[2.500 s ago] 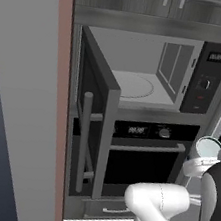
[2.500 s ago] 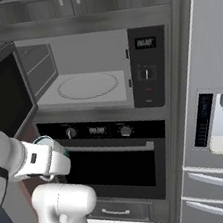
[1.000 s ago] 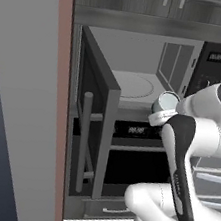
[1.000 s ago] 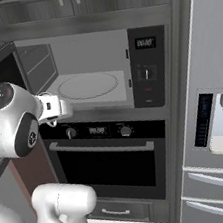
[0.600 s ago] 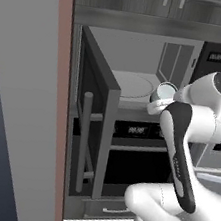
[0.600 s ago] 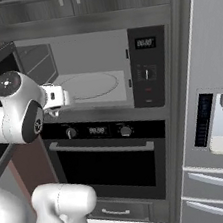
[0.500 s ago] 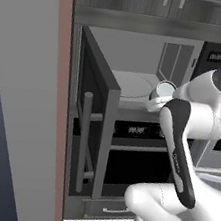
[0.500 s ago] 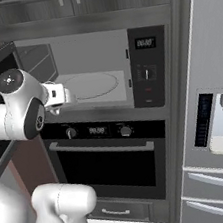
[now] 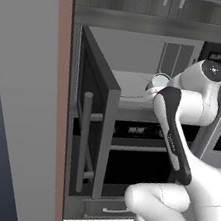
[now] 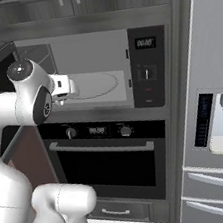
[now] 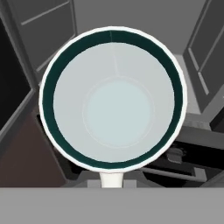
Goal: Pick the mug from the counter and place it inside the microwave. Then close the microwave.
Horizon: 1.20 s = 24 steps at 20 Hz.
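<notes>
You have the mug [image 11: 112,103] pinched in the end effector [image 9: 151,88], carried at the mouth of the microwave [image 10: 95,70], just above the front edge of its pale floor. In the left base view the mug [image 9: 161,80] sits at about 9 o'clock from the arm's big white joint, with the turntable [image 9: 133,84] just beyond it. The hand view looks straight down into the cup, the handle at 6 o'clock toward the end effector, so the grip appears to be at that side.

Treat the mug as light, rigid and likely smooth: it could swing or slip in a narrow pinch, and a hard landing could chip it. Keep it level and lower it gently.

The door [image 9: 91,130] stands wide open at your left, with its bar handle [image 9: 82,143] free for closing later.
</notes>
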### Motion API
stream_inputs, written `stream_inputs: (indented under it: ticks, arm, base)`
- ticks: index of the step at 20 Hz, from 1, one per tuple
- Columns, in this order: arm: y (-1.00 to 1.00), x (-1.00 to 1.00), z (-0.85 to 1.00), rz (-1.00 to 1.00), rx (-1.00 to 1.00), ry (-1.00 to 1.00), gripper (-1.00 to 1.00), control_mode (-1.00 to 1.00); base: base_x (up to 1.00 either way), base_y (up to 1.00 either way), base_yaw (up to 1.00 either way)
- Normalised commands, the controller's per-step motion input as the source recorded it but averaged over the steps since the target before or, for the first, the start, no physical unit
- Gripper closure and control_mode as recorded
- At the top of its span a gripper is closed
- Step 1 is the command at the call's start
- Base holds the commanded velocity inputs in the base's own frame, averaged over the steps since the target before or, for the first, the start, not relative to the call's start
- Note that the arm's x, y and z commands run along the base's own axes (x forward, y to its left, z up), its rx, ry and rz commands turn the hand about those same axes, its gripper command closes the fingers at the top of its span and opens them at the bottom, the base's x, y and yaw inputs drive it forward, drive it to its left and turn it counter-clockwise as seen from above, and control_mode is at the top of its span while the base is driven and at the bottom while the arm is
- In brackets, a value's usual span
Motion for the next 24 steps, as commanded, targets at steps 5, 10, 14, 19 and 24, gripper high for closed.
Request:
stream_inputs:
  ticks: [5, 10, 14, 19, 24]
  arm:
    - [0.03, 0.38, -0.05, 0.00, 0.00, 0.01, 1.00, -1.00]
    - [0.00, 0.32, -0.30, 0.00, 0.00, 0.02, 1.00, -1.00]
    - [0.01, 0.34, -0.16, 0.00, 0.00, 0.01, 1.00, -1.00]
    - [0.01, 0.38, -0.01, 0.00, 0.00, 0.02, 1.00, -1.00]
    - [0.05, 0.36, 0.00, 0.00, 0.00, 0.19, 1.00, -1.00]
  base:
    - [0.00, 0.00, 0.00]
    - [0.00, 0.00, 0.00]
    - [0.00, 0.00, 0.00]
    - [0.00, 0.00, 0.00]
    - [0.00, 0.00, 0.00]
